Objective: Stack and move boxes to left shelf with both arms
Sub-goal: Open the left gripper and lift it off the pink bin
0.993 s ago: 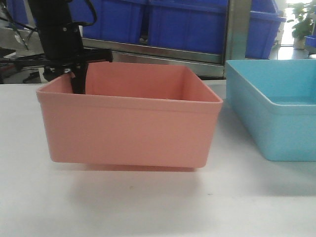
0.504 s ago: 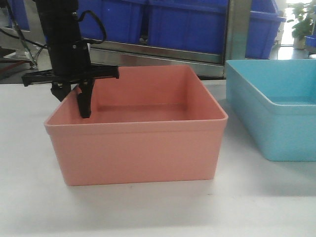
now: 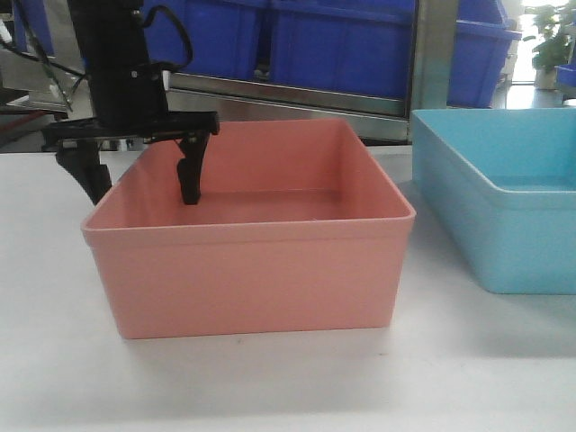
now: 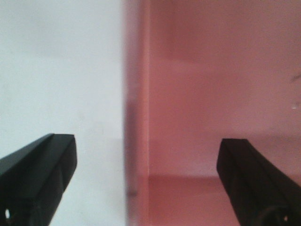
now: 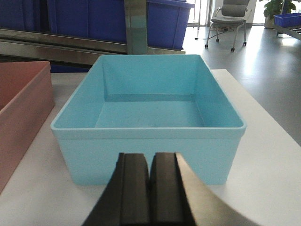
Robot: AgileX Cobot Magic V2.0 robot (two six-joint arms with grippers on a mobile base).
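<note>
We see the salmon-pink bin (image 3: 252, 270) standing flat on the white tabletop (image 3: 270, 387), with the sky-blue bin (image 3: 504, 216) near it on the right, not touching. Our left fingers (image 3: 189, 175) are spread wide and straddle the pink bin's left wall, one inside and one outside, gripping nothing. Our right fingers (image 5: 136, 188) are pressed together with nothing between them, just before the blue bin, whose bare floor shows. Behind them sit dark blue crates (image 3: 342, 45).

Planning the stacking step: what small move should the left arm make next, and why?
Probably raise the left gripper straight up: it has just set the salmon-pink rectangular plastic bin down, and its open fingers straddle the bin's left wall, one inside, one outside.
</note>
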